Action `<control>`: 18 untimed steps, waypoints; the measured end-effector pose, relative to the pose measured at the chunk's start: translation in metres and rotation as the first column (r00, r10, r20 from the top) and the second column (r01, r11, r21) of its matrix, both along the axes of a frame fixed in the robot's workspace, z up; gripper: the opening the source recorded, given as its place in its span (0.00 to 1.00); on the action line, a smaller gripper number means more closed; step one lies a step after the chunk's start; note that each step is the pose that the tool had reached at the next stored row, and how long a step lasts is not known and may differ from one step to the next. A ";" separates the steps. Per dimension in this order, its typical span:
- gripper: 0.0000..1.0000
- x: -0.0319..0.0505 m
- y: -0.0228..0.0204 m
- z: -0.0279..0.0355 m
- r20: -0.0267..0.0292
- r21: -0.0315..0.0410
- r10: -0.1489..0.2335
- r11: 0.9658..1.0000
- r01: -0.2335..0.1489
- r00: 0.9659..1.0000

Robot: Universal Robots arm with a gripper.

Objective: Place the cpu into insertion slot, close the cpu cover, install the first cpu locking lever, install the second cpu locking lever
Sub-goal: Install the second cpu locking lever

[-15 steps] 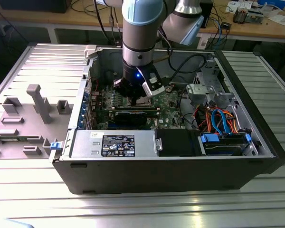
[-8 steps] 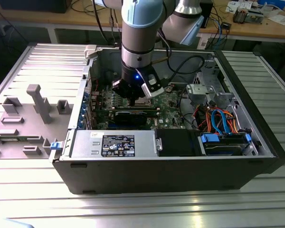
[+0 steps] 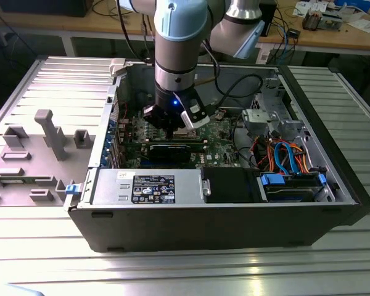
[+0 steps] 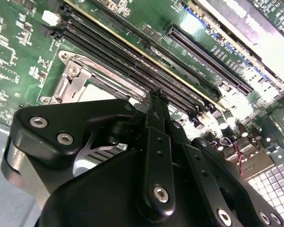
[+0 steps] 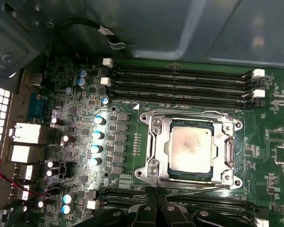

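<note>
Exterior view: arm (image 3: 179, 43) is lowered into an open computer case (image 3: 216, 185) resting on a ribbed metal tabletop (image 3: 49, 246). Claw (image 3: 172, 126) is held just above the green motherboard (image 3: 219, 132), toward the far left part of the case interior in that view. A labelled power supply box (image 3: 151, 187) is seen along the near wall, with a drive bay and blue and orange cables (image 3: 287, 160) to the exterior view's right. Grey plastic fixtures (image 3: 46, 139) are set on the tabletop at the exterior view's left, outside the case.

First wrist view: cpu (image 5: 191, 149) is seated flat in the socket, its silver-grey top exposed. Cpu cover (image 5: 191, 124) is laid down around it as a metal frame, chip showing through the window. Thin wire levers are seen along two socket edges; whether they are latched cannot be told. Memory slots (image 5: 180, 82) run beside the socket. Claw (image 5: 156, 215) hangs just next to the socket, with nothing seen between its tips.

Second wrist view: claw (image 4: 156, 101) is seen with its black fingers (image 4: 154, 142) drawn close together, apparently nearly closed and empty, though full closure cannot be told. Its tip is poised over the socket edge next to the memory slots (image 4: 132, 56); contact cannot be told.
</note>
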State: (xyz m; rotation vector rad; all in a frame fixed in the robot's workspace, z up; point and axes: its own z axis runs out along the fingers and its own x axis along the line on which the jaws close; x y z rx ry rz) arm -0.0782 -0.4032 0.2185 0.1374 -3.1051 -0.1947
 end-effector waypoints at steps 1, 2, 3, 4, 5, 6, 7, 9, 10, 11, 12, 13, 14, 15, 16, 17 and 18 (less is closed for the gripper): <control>0.11 -0.0004 -0.0001 -0.0009 0.000 0.000 0.001 1.000 -0.001 1.000; 0.11 -0.0006 -0.0001 -0.0014 0.000 0.000 0.001 1.000 -0.001 1.000; 0.11 -0.0010 -0.0001 -0.0018 0.000 0.000 0.001 1.000 -0.001 1.000; 0.11 -0.0018 -0.0002 -0.0024 0.000 0.000 0.002 1.000 -0.002 1.000; 0.11 -0.0032 -0.0001 -0.0029 0.000 0.000 0.002 1.000 -0.002 1.000; 0.11 -0.0043 -0.0001 -0.0034 0.000 0.000 0.003 1.000 -0.003 1.000; 0.11 -0.0047 -0.0001 -0.0038 0.000 0.000 0.003 1.000 -0.003 1.000; 0.11 -0.0055 -0.0001 -0.0050 0.000 0.000 0.004 1.000 -0.004 1.000; 0.11 -0.0060 -0.0001 -0.0061 0.000 0.001 0.004 1.000 -0.004 1.000; 0.11 -0.0064 -0.0001 -0.0068 0.000 0.001 0.004 1.000 -0.004 1.000; 0.11 -0.0069 -0.0002 -0.0076 0.000 0.002 0.005 1.000 -0.005 1.000; 0.11 -0.0080 -0.0001 -0.0085 0.000 0.005 0.005 1.000 -0.005 1.000; 0.11 -0.0086 -0.0001 -0.0091 0.000 0.007 0.006 1.000 -0.006 1.000; 0.11 -0.0092 -0.0001 -0.0096 0.000 0.009 0.006 1.000 -0.006 1.000; 0.11 -0.0104 -0.0002 -0.0100 0.000 0.013 0.006 1.000 -0.006 1.000; 0.11 -0.0105 -0.0001 -0.0102 0.000 0.017 0.006 1.000 -0.006 1.000; 0.11 -0.0106 -0.0001 -0.0105 0.000 0.020 0.006 1.000 -0.006 1.000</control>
